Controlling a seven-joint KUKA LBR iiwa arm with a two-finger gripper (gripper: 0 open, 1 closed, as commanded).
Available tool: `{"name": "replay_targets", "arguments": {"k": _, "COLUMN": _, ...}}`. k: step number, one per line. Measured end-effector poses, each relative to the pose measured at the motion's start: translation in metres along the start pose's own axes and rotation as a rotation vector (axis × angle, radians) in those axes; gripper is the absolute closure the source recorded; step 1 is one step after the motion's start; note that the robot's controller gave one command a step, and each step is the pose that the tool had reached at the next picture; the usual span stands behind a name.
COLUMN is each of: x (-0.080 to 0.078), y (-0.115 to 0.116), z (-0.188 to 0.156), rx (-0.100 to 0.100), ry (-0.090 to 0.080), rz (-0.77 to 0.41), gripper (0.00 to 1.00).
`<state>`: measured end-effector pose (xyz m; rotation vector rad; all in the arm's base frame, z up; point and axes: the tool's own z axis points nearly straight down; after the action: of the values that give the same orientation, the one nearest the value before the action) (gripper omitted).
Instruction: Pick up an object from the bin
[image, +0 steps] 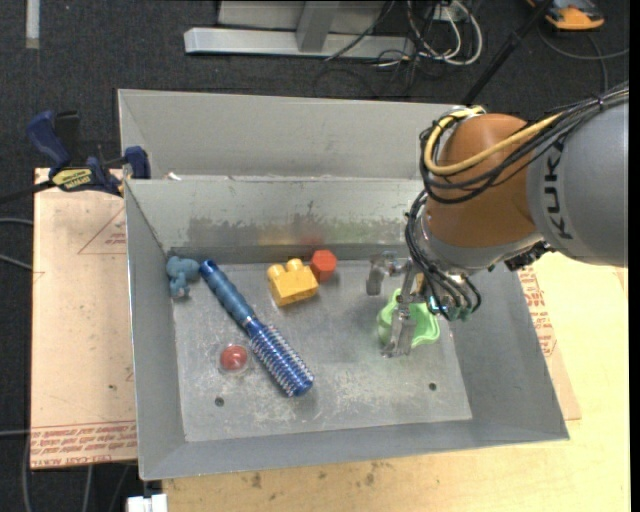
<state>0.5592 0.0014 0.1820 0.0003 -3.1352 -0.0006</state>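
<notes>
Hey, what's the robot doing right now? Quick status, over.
Gripper open, low in the bin's right part. Bright green thing beneath it, on the bin floor. Yellow block and blue brush well left, not blocking.

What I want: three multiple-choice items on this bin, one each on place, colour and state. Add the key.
1. The yellow block lies: A) at the back of the bin, beside a red lump; B) in the front right corner; C) in the middle.
2. The item below the end effector is: A) blue; B) green; C) yellow.
3. The blue brush is: A) upright; B) flat on the floor; C) lifted.
Key: 1A, it sits near the far wall; 2B, green shows there; 3B, its whole length rests down.
</notes>
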Motion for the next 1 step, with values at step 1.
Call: {"name": "replay_targets", "arguments": {"k": 1, "x": -0.0381, "y": -0.0768, "z": 0.0491, "rx": 0.003, "ry": -0.007, "rz": -0.145, "gripper": 0.0}}
